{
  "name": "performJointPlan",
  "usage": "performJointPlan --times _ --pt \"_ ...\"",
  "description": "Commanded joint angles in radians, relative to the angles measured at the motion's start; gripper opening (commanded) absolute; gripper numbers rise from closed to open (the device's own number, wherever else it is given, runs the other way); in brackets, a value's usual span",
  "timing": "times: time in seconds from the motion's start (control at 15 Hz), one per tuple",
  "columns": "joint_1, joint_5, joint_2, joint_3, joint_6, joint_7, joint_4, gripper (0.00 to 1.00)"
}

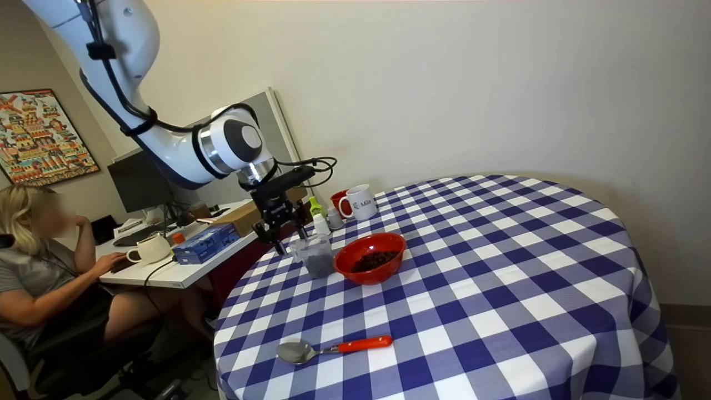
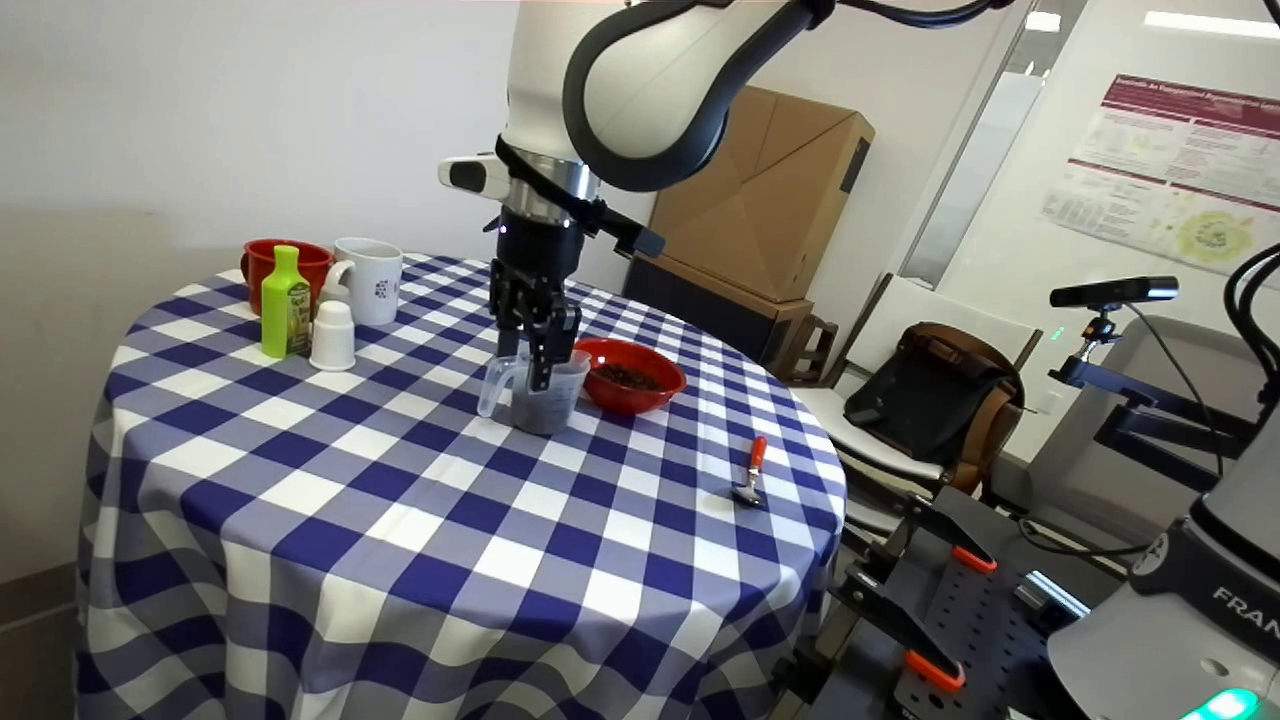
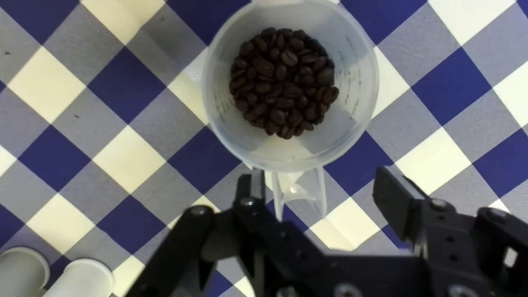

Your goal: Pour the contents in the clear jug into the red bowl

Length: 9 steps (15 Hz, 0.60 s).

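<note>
— Blue-and-white checked tablecloth (image 1: 500,239): our count?
— One clear plastic jug (image 2: 557,406), just beside one round red bowl (image 1: 383,276); one black gripper (image 3: 321,183), spread wide, holding nothing (we read “FRAN” on the pale robot base (image 2: 1150,640)).

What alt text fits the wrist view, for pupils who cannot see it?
A clear jug of coffee beans, seen from above on a blue-checked tablecloth. Its handle shows between the fingers of the open gripper. Two pale containers are cropped at lower left.
</note>
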Motion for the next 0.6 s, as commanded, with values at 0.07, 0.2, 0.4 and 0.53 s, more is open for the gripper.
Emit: performJointPlan --times 0.07,0.2,0.4,0.53 --pt "0.018 -0.043 0.016 -0.018 0.033 0.021 0.006 0.32" --pt "0.019 -0.049 0.018 -0.019 0.039 0.022 0.007 0.17" --pt "0.009 -0.036 0.013 -0.004 -0.001 -0.005 0.018 0.07" --pt "-0.019 0.006 0.001 0.029 -0.054 -0.063 0.035 0.07"
